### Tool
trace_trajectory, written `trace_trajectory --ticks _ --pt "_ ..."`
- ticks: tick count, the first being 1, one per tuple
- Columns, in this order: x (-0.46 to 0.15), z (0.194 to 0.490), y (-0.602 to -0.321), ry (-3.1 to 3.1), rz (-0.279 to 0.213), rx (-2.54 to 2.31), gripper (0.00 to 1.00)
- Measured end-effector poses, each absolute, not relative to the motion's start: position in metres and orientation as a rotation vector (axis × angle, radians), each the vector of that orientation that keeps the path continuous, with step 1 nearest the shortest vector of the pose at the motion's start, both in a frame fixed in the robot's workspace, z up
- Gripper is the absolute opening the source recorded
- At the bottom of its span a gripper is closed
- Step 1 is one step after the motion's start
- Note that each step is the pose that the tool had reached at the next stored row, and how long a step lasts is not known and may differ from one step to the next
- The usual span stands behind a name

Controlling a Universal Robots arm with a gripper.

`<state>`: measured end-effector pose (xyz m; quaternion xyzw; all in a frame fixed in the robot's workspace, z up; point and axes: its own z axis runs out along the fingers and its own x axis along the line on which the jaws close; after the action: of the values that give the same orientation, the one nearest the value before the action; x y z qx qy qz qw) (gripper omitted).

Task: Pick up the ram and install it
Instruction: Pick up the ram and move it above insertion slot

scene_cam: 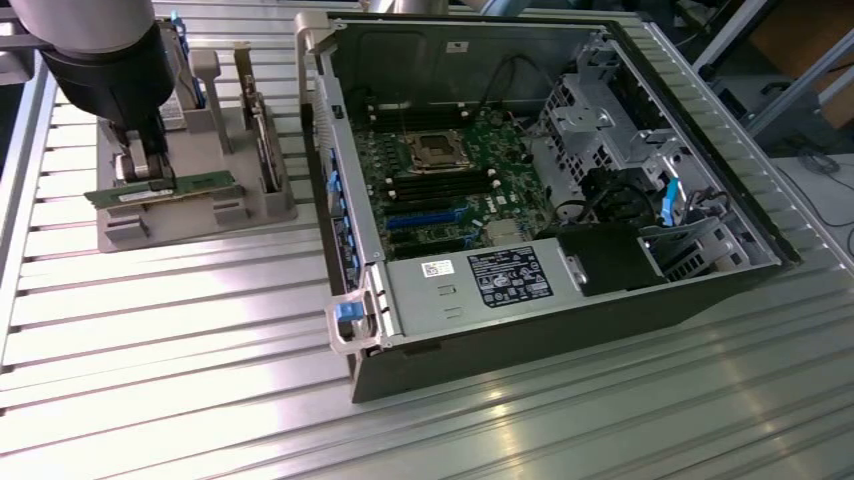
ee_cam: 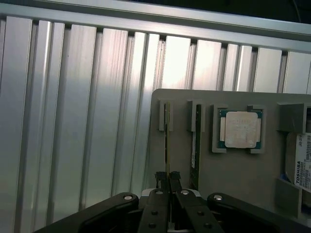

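The ram (ee_cam: 166, 136) is a thin green stick held on edge just above the slots of a grey holder (ee_cam: 243, 179). My gripper (ee_cam: 167, 175) comes down over it, and its black fingers are shut on the stick's upper edge. In the exterior view the gripper (scene_cam: 144, 176) hangs under the arm at the exterior view's left, pinching the green ram (scene_cam: 187, 185) near its middle. A second stick like it (ee_cam: 196, 145) stands in the neighbouring slots.
A square silver processor (ee_cam: 239, 129) and a labelled drive (ee_cam: 303, 162) also sit in the holder (scene_cam: 127, 235), with upright cards (scene_cam: 267, 140) beside them. The open computer case (scene_cam: 747, 225) lies to the exterior view's right, its motherboard (scene_cam: 447, 185) exposed. Ribbed aluminium table (scene_cam: 200, 330) surrounds everything.
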<state>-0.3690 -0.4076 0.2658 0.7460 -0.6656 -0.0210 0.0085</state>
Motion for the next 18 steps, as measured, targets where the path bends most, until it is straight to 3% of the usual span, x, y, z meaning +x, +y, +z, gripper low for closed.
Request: trace_trajectory --ticks 18 --pt "-0.369 0.285 -0.408 -2.08 -0.066 2.331 0.12"
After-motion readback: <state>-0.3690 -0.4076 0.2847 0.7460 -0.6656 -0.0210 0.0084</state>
